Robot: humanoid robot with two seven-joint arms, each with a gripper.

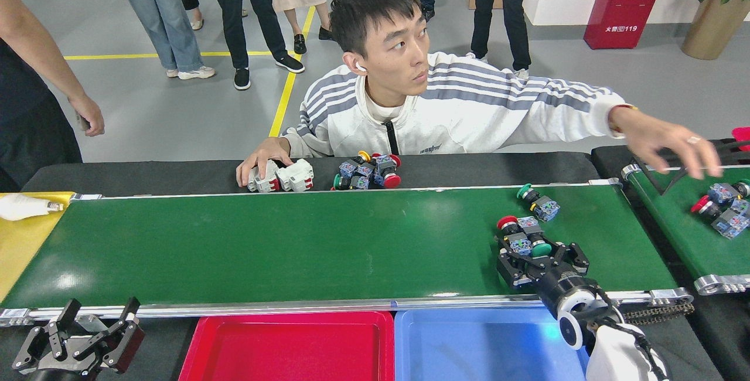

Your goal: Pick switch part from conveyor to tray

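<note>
Grey factory floor with yellow lines lies behind the conveyor (293,246), whose green belt carries a pair of switch parts (523,235), one red-capped and one green-capped, touching each other near its right end. My right hand (530,252) reaches over the near rail with fingers at the green-capped one; contact is unclear. Another switch part (538,202) lies just beyond. Below the rail sit a red tray (287,349) and a blue tray (486,346). My left hand (88,340) hovers at lower left, fingers apart. Across the belt, a person (433,105) stretches one arm over a smaller green belt (691,223).
</note>
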